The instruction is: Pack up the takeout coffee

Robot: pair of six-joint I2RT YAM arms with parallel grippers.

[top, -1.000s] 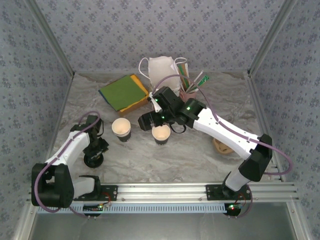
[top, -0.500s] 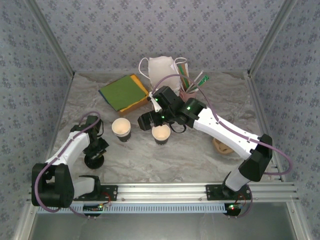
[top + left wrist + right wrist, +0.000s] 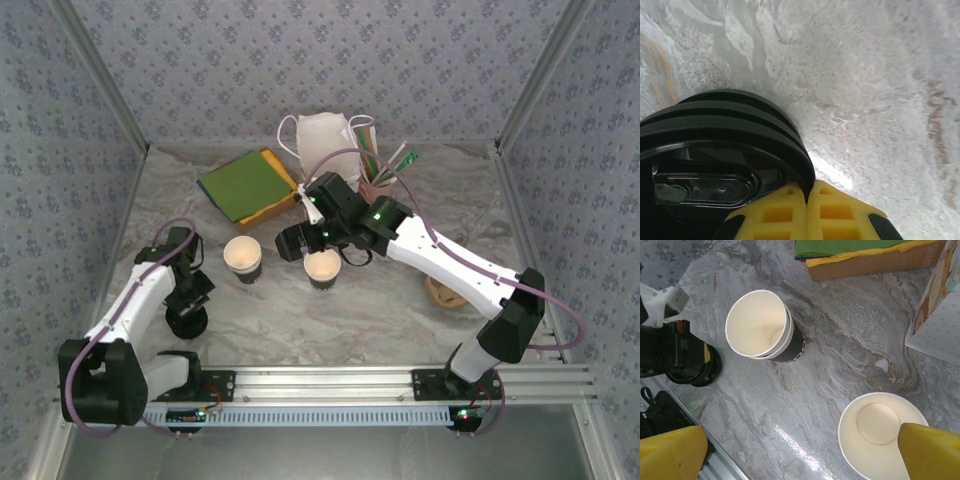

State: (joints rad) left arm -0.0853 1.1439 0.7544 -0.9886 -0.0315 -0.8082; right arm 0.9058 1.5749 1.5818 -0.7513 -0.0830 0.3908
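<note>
Marbled grey table (image 3: 330, 325), seen from above, carries two cup positions. The takeout coffee cup (image 3: 322, 266) stands lidless near the middle, directly beneath the right gripper (image 3: 320, 250). The nested cups (image 3: 242, 256) stand just to its left, apart from it. Further back are a white bag (image 3: 322, 140), whose contents cannot be made out, a pink holder (image 3: 378, 185) with thin sticks standing in it, and a stack of green and yellow napkins (image 3: 245, 183). A tan round object (image 3: 445, 292) is half hidden by the right arm. The left gripper (image 3: 188, 302) reaches down onto a black lid (image 3: 188, 325) near the left edge.

The left wrist camera shows the yellow pads (image 3: 775, 215) of the left gripper (image 3: 807, 192) pressed together, nipping the rim of the black lid (image 3: 725, 125). Three stepped black bands show; whether that is one lid or a stack cannot be told.

The right wrist camera shows the right gripper (image 3: 800, 440) with its jaws spread wide, clamping nothing. The takeout coffee cup (image 3: 875, 435) is empty, cream inside, with one of the fingers (image 3: 930, 455) overlapping its rim. The nested cups (image 3: 757, 322) show a double rim, two cups, black outside and empty. The napkins (image 3: 840, 246) sit in a cardboard box (image 3: 875, 262). The left gripper (image 3: 670, 350) and black lid (image 3: 707, 371) are at the left.
</note>
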